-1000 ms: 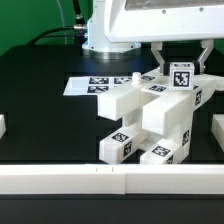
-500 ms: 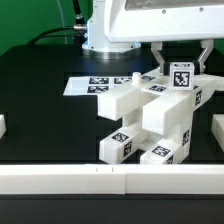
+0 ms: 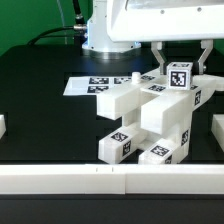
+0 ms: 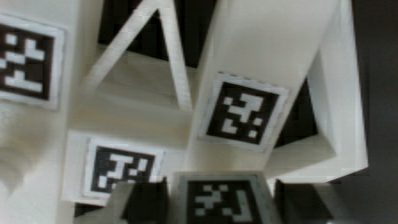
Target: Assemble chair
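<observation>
The partly joined chair [image 3: 150, 120] stands in the middle of the black table, a cluster of chunky white blocks with square tags on their faces. My gripper [image 3: 180, 72] hangs over its upper end at the exterior view's right, shut on a small white tagged piece [image 3: 180, 76] that sits on or just above the assembly. In the wrist view the same piece [image 4: 221, 200] shows between the dark fingers [image 4: 146, 198], with tagged bars of the chair [image 4: 246, 110] right beyond it. Whether the piece touches the chair I cannot tell.
The marker board [image 3: 90, 85] lies flat behind the chair. A white rail [image 3: 110, 178] runs along the table's front edge. White blocks stand at the left border [image 3: 3, 126] and right border [image 3: 216, 132]. The arm's base [image 3: 105, 40] rises at the back.
The gripper and the held piece have turned slightly. The chair assembly has turned slightly too.
</observation>
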